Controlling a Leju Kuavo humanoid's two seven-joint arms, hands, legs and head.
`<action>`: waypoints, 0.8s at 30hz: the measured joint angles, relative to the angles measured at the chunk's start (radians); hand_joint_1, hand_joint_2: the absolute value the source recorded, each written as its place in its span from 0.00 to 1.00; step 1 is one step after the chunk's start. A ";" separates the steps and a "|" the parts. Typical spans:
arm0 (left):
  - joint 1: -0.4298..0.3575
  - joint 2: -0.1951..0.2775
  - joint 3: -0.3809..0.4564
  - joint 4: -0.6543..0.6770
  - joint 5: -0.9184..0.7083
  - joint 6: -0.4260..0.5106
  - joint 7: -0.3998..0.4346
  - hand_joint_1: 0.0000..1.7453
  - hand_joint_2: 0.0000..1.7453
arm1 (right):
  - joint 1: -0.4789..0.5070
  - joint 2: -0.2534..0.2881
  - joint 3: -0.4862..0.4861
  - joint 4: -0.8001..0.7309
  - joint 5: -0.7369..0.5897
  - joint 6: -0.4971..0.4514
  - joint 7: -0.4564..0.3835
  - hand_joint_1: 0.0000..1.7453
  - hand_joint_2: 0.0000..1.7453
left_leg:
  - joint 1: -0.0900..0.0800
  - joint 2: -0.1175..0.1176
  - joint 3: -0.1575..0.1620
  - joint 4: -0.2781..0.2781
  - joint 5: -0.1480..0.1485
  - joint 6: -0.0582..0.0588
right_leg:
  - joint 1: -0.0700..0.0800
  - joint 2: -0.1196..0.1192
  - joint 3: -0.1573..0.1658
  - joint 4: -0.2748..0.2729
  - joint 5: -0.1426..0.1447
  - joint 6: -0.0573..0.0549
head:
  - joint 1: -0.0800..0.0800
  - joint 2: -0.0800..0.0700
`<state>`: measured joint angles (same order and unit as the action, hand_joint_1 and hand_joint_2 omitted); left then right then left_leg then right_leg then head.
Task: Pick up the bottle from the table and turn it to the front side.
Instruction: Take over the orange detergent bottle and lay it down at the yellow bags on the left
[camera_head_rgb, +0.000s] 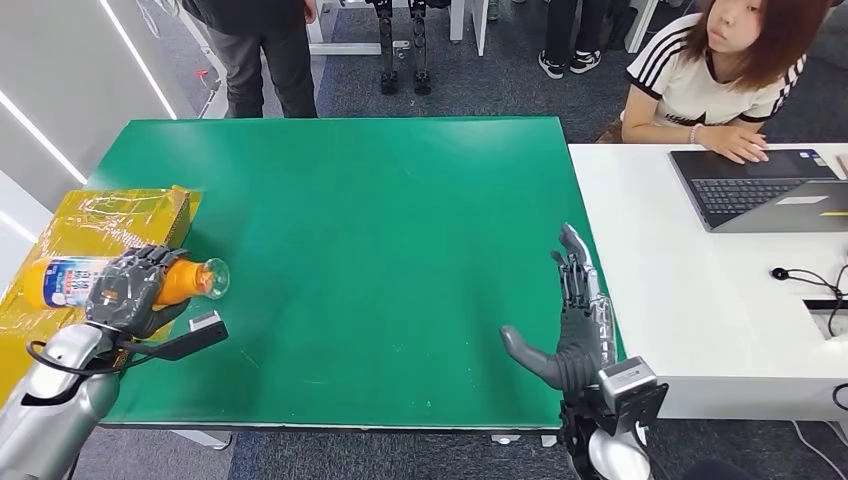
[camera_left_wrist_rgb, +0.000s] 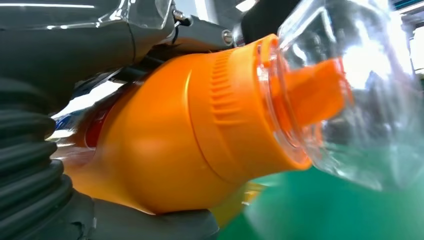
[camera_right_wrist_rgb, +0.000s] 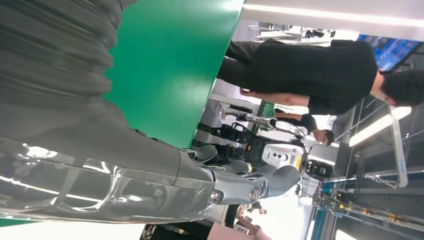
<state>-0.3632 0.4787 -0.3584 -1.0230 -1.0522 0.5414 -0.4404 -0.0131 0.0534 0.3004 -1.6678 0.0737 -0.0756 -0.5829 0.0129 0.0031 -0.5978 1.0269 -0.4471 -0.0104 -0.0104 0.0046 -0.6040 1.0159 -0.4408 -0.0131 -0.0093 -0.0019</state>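
Two hands: left hand (camera_head_rgb: 128, 288) grips bottle (camera_head_rgb: 120, 281) at table (camera_head_rgb: 380, 250) edge, right hand (camera_head_rgb: 575, 320) spread empty.

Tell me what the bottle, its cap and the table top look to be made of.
Bottle: looks like glossy orange plastic, with soft highlights and moulded ridges at the shoulder; a printed label wraps it near the left hand. Cap: clear, likely plastic; the orange spout shows through it and it reflects the lights. Table top: a matte green mat or sheet with faint scuffs; exact material unclear.
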 joint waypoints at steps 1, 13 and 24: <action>0.001 -0.012 -0.005 0.014 -0.002 0.011 0.000 1.00 1.00 | -0.003 0.000 0.006 0.001 0.003 0.000 0.003 0.00 1.00 | 0.000 0.000 0.000 0.000 0.000 0.000 | 0.000 0.000 0.000 0.000 0.000 0.000 | 0.000 0.000; -0.028 -0.096 -0.020 0.211 -0.039 0.052 0.030 0.93 1.00 | -0.012 -0.001 0.031 0.004 0.034 0.000 0.031 0.00 1.00 | 0.000 0.000 0.000 0.000 0.000 0.000 | 0.000 0.000 0.000 0.000 0.000 0.000 | 0.000 0.000; -0.132 -0.155 -0.020 0.494 -0.117 0.138 0.052 0.00 1.00 | -0.012 -0.001 0.041 -0.006 0.068 0.006 0.055 0.00 1.00 | 0.000 0.000 0.000 0.000 0.001 -0.001 | 0.000 0.000 0.000 0.000 0.000 0.000 | 0.000 0.000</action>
<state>-0.4948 0.3233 -0.3783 -0.5290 -1.1694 0.6797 -0.3885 -0.0250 0.0526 0.3412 -1.6738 0.1413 -0.0695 -0.5283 0.0128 0.0026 -0.5977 1.0269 -0.4461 -0.0111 -0.0104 0.0044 -0.6039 1.0163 -0.4408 -0.0131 -0.0093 -0.0019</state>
